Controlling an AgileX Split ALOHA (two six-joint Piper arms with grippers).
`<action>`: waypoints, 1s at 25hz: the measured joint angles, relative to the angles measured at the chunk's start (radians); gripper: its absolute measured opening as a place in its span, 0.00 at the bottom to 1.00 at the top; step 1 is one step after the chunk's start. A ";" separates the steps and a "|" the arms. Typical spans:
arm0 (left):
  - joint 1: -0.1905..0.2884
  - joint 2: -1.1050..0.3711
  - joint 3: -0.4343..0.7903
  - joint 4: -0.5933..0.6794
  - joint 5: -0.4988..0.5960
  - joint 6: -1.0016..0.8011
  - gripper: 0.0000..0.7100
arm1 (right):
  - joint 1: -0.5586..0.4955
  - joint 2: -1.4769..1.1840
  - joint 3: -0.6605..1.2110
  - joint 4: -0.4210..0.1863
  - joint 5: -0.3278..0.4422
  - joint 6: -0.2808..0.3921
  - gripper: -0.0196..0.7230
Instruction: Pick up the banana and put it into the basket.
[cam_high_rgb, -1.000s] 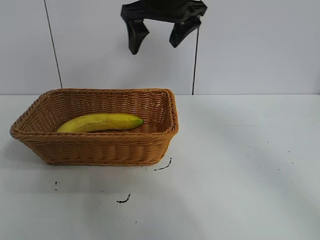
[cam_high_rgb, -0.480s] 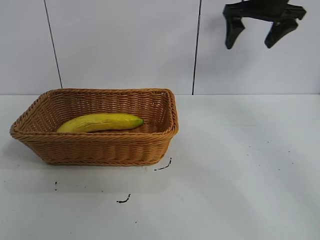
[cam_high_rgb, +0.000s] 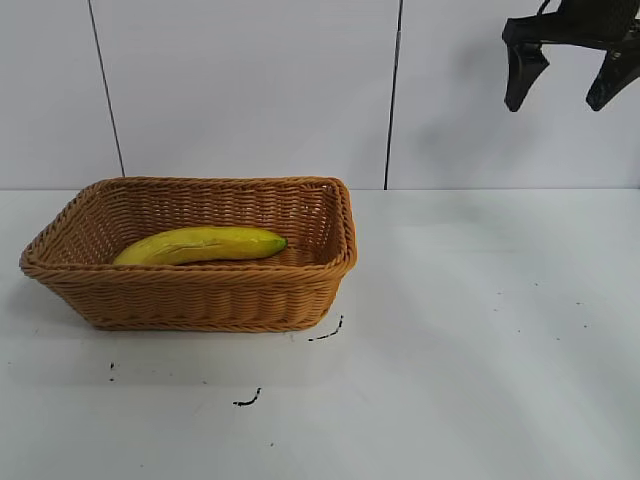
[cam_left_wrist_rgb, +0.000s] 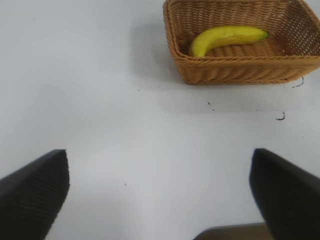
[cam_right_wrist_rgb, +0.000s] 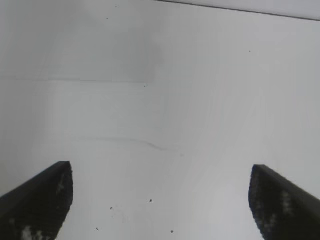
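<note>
Now right gripper (cam_high_rgb: 566, 88) farther right, open; banana (cam_high_rgb: 200, 245) unmoved in basket (cam_high_rgb: 190, 298).

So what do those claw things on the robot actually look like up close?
The right tool is matte black: two stubby fingers that narrow toward blunt tips, hanging from a black body at the exterior view's top right. Seen from its wrist, its pads are dark and finely ribbed, with pale scuff marks. The left tool has the same black, ribbed pads. A short bit of thin black cable shows at the top of the right tool; no markings are visible.
</note>
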 joint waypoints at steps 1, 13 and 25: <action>0.000 0.000 0.000 0.000 0.000 0.000 0.98 | 0.000 -0.025 0.036 0.005 0.000 0.000 0.94; 0.000 0.000 0.000 0.000 0.000 0.000 0.98 | 0.003 -0.586 0.757 0.018 -0.001 -0.033 0.94; 0.000 0.000 0.000 0.000 0.000 0.000 0.98 | 0.003 -1.283 1.327 0.018 -0.042 -0.057 0.94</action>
